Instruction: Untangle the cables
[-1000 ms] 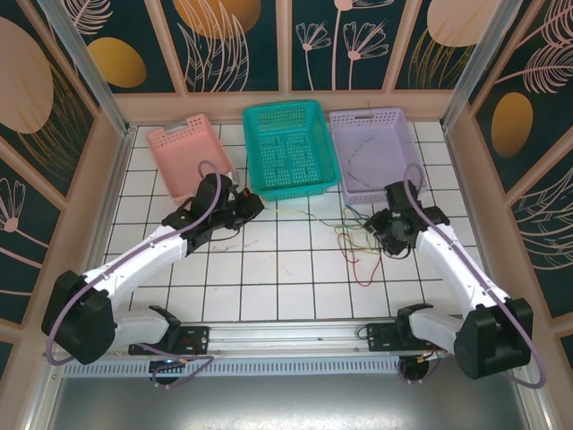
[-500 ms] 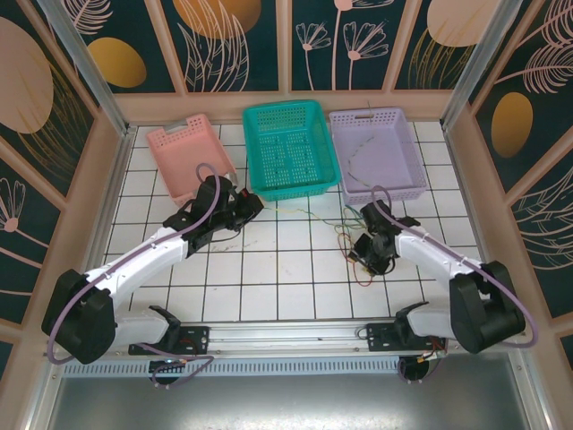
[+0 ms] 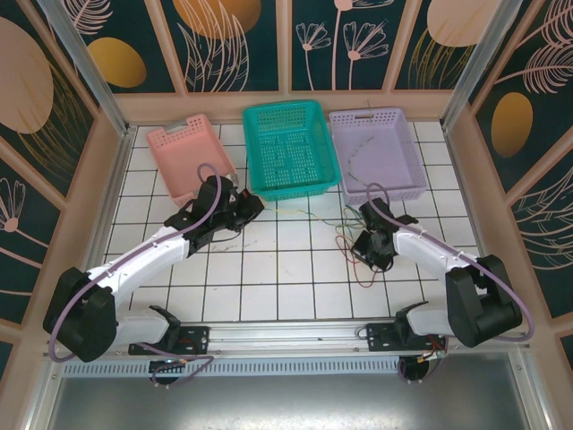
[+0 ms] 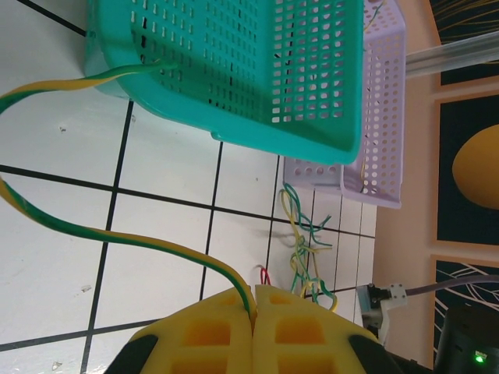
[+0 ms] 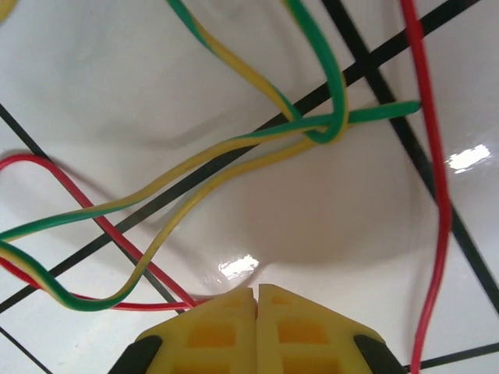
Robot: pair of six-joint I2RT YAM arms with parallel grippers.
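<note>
Left fingers [image 4: 210, 331] clenched on yellow-green cable [image 4: 117, 235]; I see it loop out left and back, its end showing over rim of teal basket [image 4: 234, 78]. Right fingers [image 5: 214, 331] pressed together, low over tangled cables [image 3: 346, 235] on desk, just in front of lilac basket [image 3: 376, 152]. Red cable [image 5: 435, 195] runs in beside right fingertips; can't tell if pinched. More cables knot just ahead.

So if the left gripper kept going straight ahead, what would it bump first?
Probably the green basket. The left gripper, shut on a yellow-green cable, points across bare tiles at the basket's near wall, though depth is hard to judge.
</note>
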